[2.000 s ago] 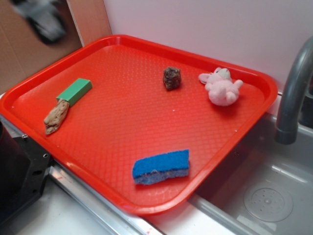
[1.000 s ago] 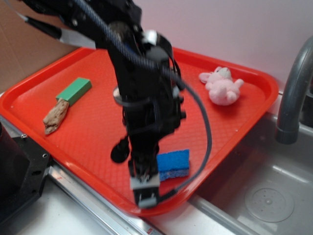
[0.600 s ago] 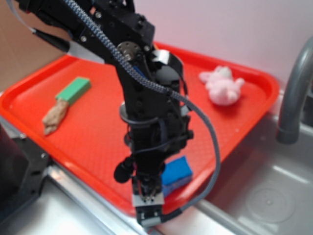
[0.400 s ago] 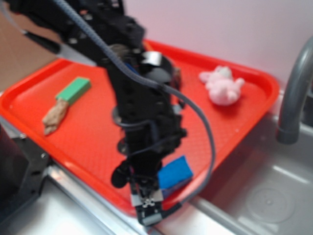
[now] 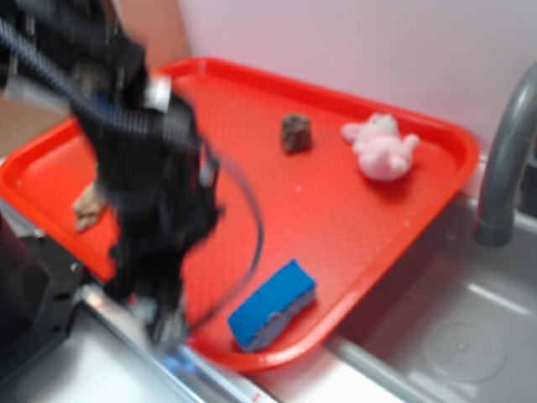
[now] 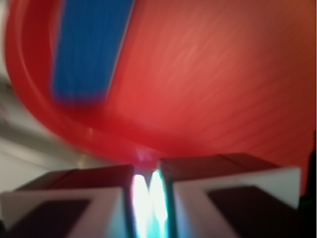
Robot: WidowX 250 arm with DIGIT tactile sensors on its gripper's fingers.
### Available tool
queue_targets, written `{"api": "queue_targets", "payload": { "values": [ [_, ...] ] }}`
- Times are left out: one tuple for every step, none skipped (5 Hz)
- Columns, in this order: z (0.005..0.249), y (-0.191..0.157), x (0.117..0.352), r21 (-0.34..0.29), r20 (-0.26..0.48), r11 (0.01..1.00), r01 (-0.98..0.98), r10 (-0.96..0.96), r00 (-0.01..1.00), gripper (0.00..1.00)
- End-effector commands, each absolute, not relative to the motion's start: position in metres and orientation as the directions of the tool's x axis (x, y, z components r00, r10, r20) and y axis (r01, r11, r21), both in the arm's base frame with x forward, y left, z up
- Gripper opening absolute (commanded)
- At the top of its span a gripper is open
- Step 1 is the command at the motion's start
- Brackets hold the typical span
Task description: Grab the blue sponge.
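Note:
The blue sponge (image 5: 273,304) lies flat and diagonal on the red tray (image 5: 352,227), close to its front rim. It shows blurred at the upper left of the wrist view (image 6: 91,47). My gripper (image 5: 168,323) is motion-blurred at the tray's front left edge, to the left of the sponge and apart from it. In the wrist view my gripper (image 6: 147,171) has its jaws almost together with only a thin bright gap and nothing between them, over the tray's rim (image 6: 99,144).
A pink plush toy (image 5: 382,147) and a dark brown lump (image 5: 295,132) lie at the tray's back. A tan scrap (image 5: 86,204) lies at the left; my arm hides the green block. A grey faucet (image 5: 503,159) and sink (image 5: 453,336) are on the right.
My arm has swung left, off the sponge. The sponge now lies turned diagonal nearer the tray's front rim and is uncovered. The brown lump shows again.

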State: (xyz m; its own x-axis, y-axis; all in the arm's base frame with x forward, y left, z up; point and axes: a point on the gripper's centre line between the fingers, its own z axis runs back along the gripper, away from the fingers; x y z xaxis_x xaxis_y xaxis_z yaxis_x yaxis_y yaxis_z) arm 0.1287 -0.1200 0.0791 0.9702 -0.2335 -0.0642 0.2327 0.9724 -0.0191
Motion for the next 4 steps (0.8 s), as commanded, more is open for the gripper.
{"api": "queue_targets", "payload": {
  "values": [
    [0.129,-0.123,0.165,-0.027,0.072,0.977,0.210,-0.208,0.976,1.00],
    [0.129,-0.123,0.165,-0.027,0.072,0.977,0.210,-0.208,0.976,1.00],
    [0.096,-0.133,0.155,-0.111,0.088,0.983,0.143,-0.133,0.987,1.00],
    [0.057,-0.146,0.138,-0.075,0.036,0.991,0.112,-0.110,0.993,1.00]
  ]
}}
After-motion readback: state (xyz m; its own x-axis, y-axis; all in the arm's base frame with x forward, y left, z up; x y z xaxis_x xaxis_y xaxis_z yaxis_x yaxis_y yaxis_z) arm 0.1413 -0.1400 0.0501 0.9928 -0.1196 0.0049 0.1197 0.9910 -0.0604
